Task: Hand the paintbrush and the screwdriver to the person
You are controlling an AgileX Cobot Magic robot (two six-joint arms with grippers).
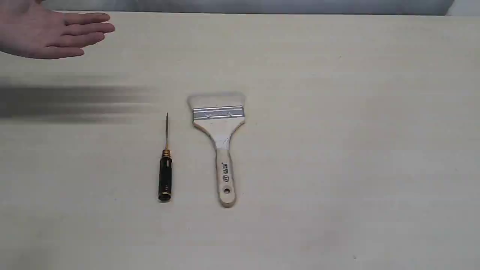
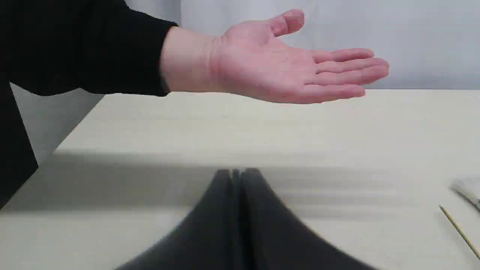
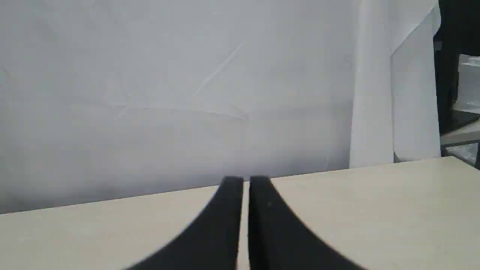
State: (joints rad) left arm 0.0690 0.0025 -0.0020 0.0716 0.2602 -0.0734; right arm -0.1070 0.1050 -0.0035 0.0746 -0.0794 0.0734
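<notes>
The paintbrush point(image 1: 219, 140) lies flat mid-table, pale bristles away from me, wooden handle toward me. Left of it lies the screwdriver point(image 1: 165, 170), black handle near, thin shaft point(image 2: 459, 230) pointing away. The person's open hand point(image 1: 52, 33) hovers palm up at the far left corner; in the left wrist view the hand point(image 2: 285, 63) is above and ahead of my left gripper point(image 2: 237, 173), which is shut and holds nothing. My right gripper point(image 3: 245, 180) is shut and empty over bare table. Neither gripper shows in the exterior view.
A blurred dark shadow band point(image 1: 67, 103) crosses the table at the left. The person's black sleeve point(image 2: 75, 48) fills one side of the left wrist view. A white backdrop point(image 3: 187, 93) stands behind the table's far edge.
</notes>
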